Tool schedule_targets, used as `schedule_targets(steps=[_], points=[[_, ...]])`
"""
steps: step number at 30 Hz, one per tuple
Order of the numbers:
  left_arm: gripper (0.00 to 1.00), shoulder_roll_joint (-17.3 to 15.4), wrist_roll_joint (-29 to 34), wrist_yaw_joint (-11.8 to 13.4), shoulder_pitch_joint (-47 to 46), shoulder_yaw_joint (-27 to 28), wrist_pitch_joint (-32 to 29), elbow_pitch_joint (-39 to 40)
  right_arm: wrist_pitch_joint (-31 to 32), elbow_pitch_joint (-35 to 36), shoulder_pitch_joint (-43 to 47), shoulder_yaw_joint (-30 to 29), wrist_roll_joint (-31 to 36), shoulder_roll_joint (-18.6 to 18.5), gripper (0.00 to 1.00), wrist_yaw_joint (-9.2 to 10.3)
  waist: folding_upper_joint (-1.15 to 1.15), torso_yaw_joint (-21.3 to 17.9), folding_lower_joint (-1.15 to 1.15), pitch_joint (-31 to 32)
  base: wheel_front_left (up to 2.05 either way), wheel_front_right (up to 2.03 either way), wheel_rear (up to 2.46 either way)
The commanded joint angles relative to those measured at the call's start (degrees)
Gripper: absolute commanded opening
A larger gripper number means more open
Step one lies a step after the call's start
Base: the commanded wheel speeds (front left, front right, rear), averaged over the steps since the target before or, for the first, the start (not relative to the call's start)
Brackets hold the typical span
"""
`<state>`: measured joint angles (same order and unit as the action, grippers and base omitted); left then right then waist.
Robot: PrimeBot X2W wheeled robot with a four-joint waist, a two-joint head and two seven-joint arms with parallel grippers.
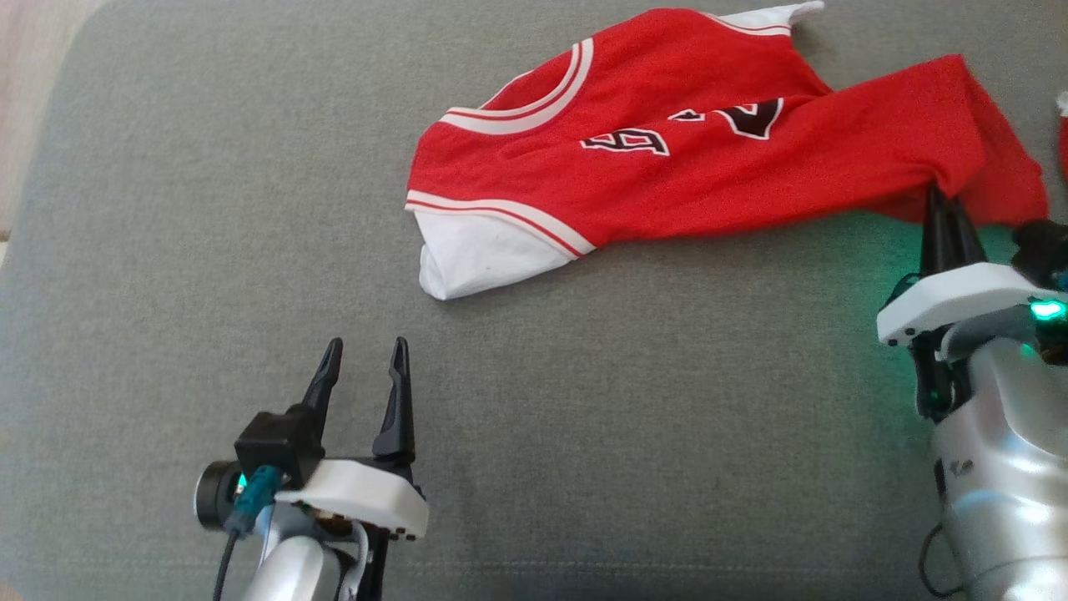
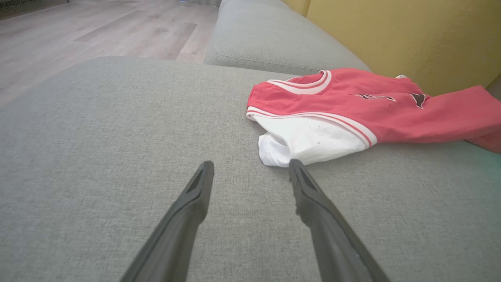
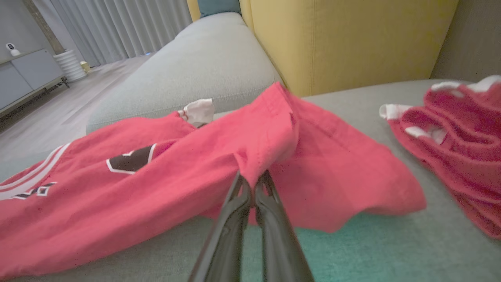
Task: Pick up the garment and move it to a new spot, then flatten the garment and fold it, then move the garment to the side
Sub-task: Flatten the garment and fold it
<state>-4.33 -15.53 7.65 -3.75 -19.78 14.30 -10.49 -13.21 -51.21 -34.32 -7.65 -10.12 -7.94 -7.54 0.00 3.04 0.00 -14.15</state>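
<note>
Where the right fingers (image 1: 944, 229) meet: shut together, pinching the garment (image 1: 667, 167) at its near right edge.
Garment axis: stretched leftward across the sofa cushion (image 1: 209, 250) from that pinch.
Left fingers (image 1: 399, 392): spread, empty, its white end lying ahead-right.
Nearer arm: right.

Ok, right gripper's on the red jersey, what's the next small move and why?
Probably lift the right gripper a little: it is shut on the jersey, which lies crumpled on the sofa, and the left gripper hangs open, clear of it.
</note>
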Motion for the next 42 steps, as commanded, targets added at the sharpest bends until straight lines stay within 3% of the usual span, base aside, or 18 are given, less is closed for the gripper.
schedule_targets(steps=[1, 6, 14, 17, 18, 19, 20, 21, 32, 42], points=[[1.00, -0.57, 0.35, 0.37, -0.74, 1.78, 0.70, 1.87, -1.08, 3.96, 1.43, 1.44, 0.91, 0.27, 0.00, 0.05, 0.00, -0.81, 0.00, 0.56, 0.00, 0.00, 0.00], [1.00, -0.66, 0.12, 0.56, -0.12, 1.95, 0.70, 1.95, 1.57, 11.49, 7.58, 1.65, 3.02, 0.72, 0.00, 0.05, 0.00, -2.31, 0.00, 1.73, 0.00, 0.00, 0.00], [1.00, -0.64, -0.35, 0.72, 0.86, 2.10, 0.70, 2.32, 15.95, 34.94, 25.50, -2.00, 6.24, 2.03, 0.00, 0.05, 0.00, -4.58, 0.00, 3.13, 0.00, 0.00, 0.00], [1.00, -0.64, -0.39, 0.63, 0.86, 2.04, 0.70, 2.30, 18.51, 38.50, 28.27, -2.51, 6.71, 2.62, 0.00, 0.05, 0.00, -4.90, 0.00, 3.24, 0.00, 0.00, 0.00], [1.00, -0.64, -0.39, 0.59, 0.84, 1.99, 0.70, 2.26, 19.34, 39.76, 29.24, -2.70, 6.91, 2.94, 0.05, 0.05, 0.00, -5.03, 0.00, 3.30, 0.00, 0.00, 0.00], [1.00, -0.64, -0.38, 0.57, 0.81, 1.94, 0.70, 2.21, 20.05, 40.69, 30.02, -2.89, 6.97, 3.32, 0.36, 0.05, 0.00, -5.13, 0.00, 3.37, 0.00, 0.00, 0.00], [1.00, -0.64, -0.38, 0.55, 0.79, 1.89, 0.70, 2.15, 20.55, 41.33, 30.68, -3.02, 7.15, 3.64, 0.73, 0.05, 0.00, -5.21, 0.00, 3.45, 0.00, 0.00, 0.00], [1.00, -0.66, -0.39, 0.54, 0.79, 1.86, 0.70, 2.08, 20.78, 41.79, 31.21, -3.04, 7.41, 3.92, 1.00, 0.05, 0.00, -5.30, 0.00, 3.55, 0.00, 0.00, 0.00], [1.00, -1.08, -0.86, 0.65, 1.49, 2.16, 0.70, 1.29, 20.01, 44.42, 34.34, -3.10, 7.59, 4.96, 1.00, 0.05, 0.00, -7.48, 0.00, 6.58, 0.00, 0.00, 0.00], [1.00, -0.56, -2.87, -2.13, -3.41, 0.35, -2.26, -3.13, 15.99, 48.72, 32.29, -0.47, 5.94, 5.04, 1.00, 0.05, 0.00, -9.51, 0.00, 6.31, 0.00, 0.00, 0.00]])
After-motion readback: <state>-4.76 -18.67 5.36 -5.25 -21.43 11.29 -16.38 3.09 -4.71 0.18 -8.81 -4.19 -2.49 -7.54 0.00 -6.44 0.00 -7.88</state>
